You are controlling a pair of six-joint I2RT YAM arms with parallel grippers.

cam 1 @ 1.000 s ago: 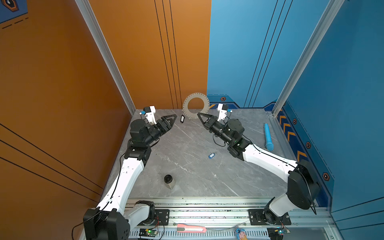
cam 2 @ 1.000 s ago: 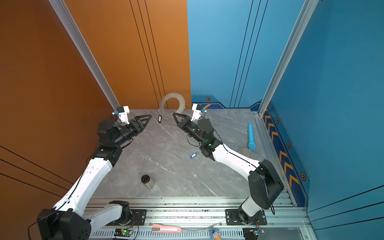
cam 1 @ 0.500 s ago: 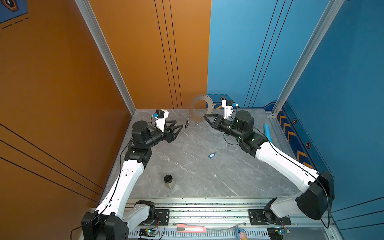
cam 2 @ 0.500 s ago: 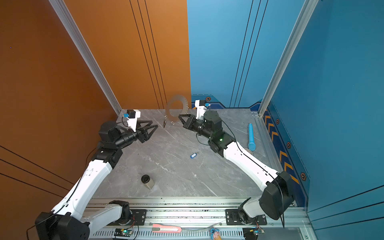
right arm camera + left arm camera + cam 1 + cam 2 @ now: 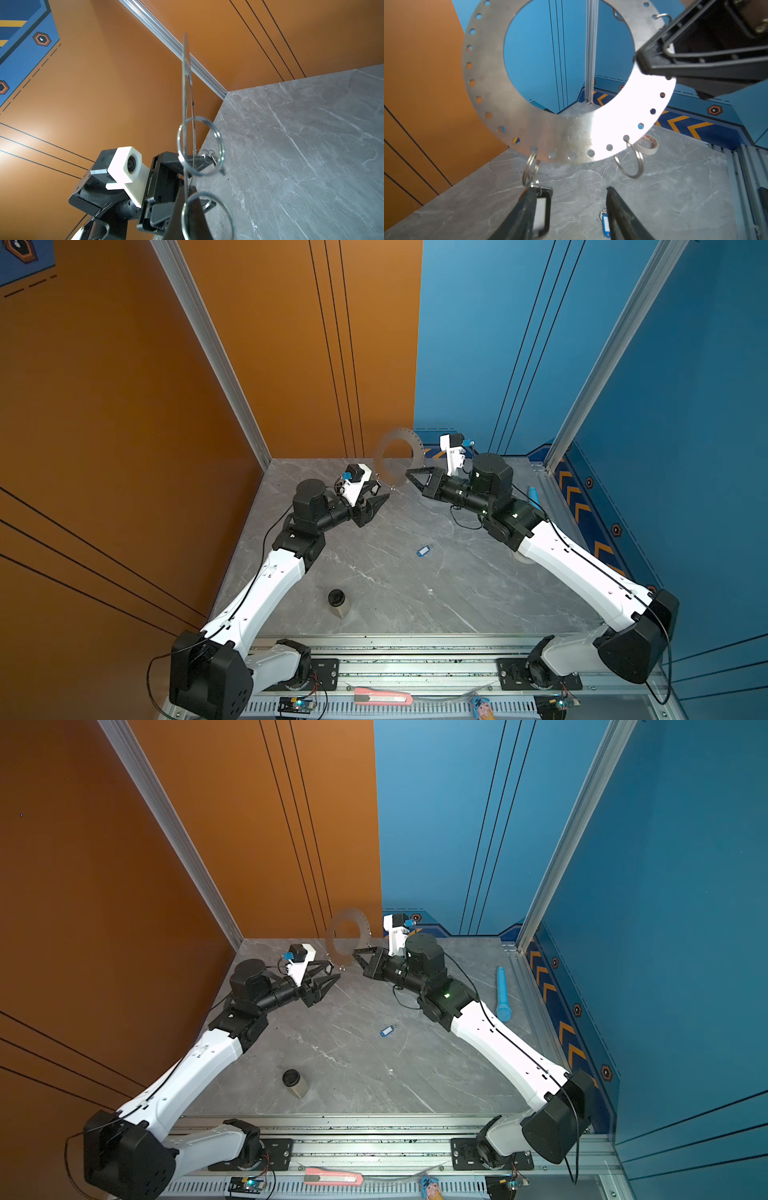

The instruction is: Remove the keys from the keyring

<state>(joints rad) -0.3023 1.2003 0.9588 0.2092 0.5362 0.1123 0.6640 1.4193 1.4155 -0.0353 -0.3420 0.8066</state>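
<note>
Over the table [image 5: 374,572], keyring [image 5: 500,116] tight in right gripper [image 5: 643,64]; left gripper [image 5: 571,189] half-open, empty, by black key [image 5: 543,208].

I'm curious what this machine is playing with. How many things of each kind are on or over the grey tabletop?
key tags: 2, the black key tag and the blue key tag
metal keyring: 1
tape roll: 1
blue tube: 1
black-capped jar: 1
total: 6

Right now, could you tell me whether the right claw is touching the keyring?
Touching. The left wrist view shows the right claw shut on the rim of the keyring, its black tip pinching the metal edge with no gap.
</note>
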